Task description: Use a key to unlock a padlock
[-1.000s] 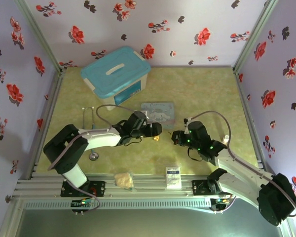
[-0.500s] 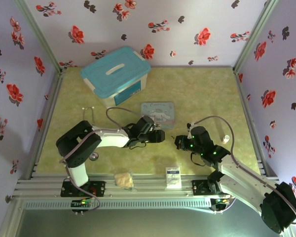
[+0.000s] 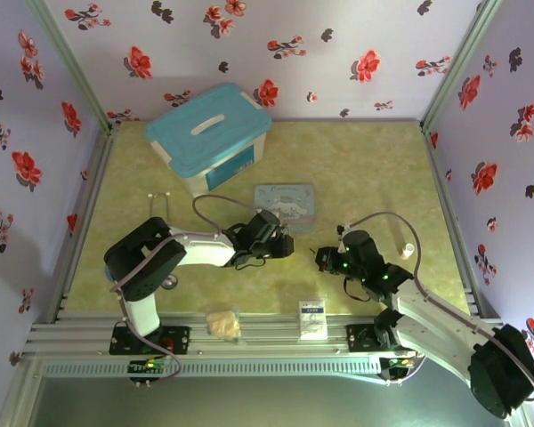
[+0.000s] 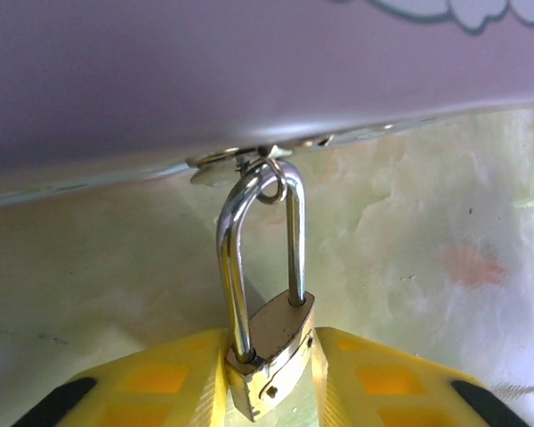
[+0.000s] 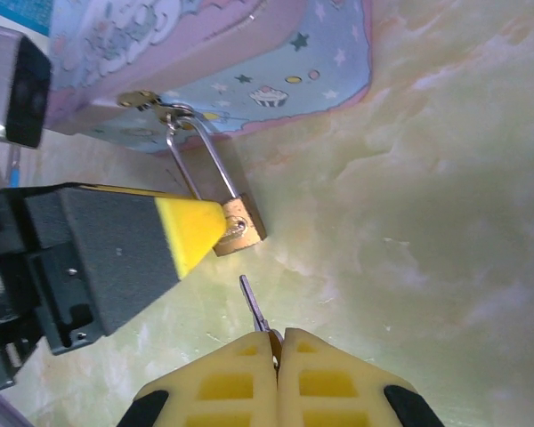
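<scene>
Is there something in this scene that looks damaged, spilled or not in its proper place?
Nothing looks damaged or spilled. The padlock hangs tilted from the clasp of the tin, its body pinched by the left fingers. The key in the right fingers points toward it without touching.

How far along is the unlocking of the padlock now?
Done: the left fingers grip the padlock by its body, and the right fingers pinch the key. In hand: the key's tip points toward the padlock, not touching it. Left: insert the key, turn it and free the shackle, which sits closed and hooked on the clasp ring of the tin.
</scene>
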{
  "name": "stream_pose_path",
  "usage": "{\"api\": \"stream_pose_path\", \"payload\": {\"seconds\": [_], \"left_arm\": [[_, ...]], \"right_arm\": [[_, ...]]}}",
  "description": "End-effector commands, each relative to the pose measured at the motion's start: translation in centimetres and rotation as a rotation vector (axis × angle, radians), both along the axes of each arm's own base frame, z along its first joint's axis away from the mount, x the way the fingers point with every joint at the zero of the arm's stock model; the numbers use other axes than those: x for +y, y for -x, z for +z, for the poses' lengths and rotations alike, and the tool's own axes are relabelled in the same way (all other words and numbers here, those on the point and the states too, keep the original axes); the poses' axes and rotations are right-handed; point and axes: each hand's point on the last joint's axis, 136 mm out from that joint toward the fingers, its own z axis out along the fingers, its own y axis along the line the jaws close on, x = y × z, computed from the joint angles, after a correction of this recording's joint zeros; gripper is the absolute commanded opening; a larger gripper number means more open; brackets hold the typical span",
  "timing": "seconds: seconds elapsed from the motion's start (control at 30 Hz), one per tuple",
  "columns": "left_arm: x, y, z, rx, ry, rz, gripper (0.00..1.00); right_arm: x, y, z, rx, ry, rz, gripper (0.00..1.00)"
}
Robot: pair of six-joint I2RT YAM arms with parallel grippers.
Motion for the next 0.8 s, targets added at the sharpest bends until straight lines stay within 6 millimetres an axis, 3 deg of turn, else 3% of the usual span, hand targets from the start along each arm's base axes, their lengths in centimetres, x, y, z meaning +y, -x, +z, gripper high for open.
{"api": "stream_pose_path", "payload": {"seconds": [0.0, 0.1, 0.2, 0.3, 0.43, 0.6, 0.77], "left_arm": [[-0.2, -0.1, -0.4, -0.021, 0.0, 0.019, 0.27], [-0.4, 0.0, -0.6, -0.03, 0.008, 0.031, 0.24], [-0.2, 0.1, -1.1, -0.038, -0.01, 0.051, 0.45], [-0.2, 0.2, -1.8, -0.048, -0.038, 0.054, 0.54], [0.0, 0.0, -2.9, -0.055, -0.065, 0.077, 0.52], [0.0, -0.5, -3.0, -0.079, -0.058, 0.101, 0.42], [-0.7, -0.8, -3.3, -0.082, -0.055, 0.087, 0.42]], "right_arm": [[0.3, -0.3, -0.4, 0.007, -0.022, -0.011, 0.0], [0.4, -0.4, -0.6, 0.014, -0.022, -0.012, 0.0], [0.3, -0.4, -0.7, 0.014, -0.019, -0.014, 0.0], [0.1, -0.4, -0.9, 0.018, -0.009, -0.017, 0.0], [-0.2, -0.3, -1.1, 0.019, 0.0, -0.028, 0.0], [-0.9, -0.1, -1.6, 0.023, 0.016, -0.051, 0.0], [-0.9, -0.1, -2.1, 0.03, 0.02, -0.056, 0.0]]}}
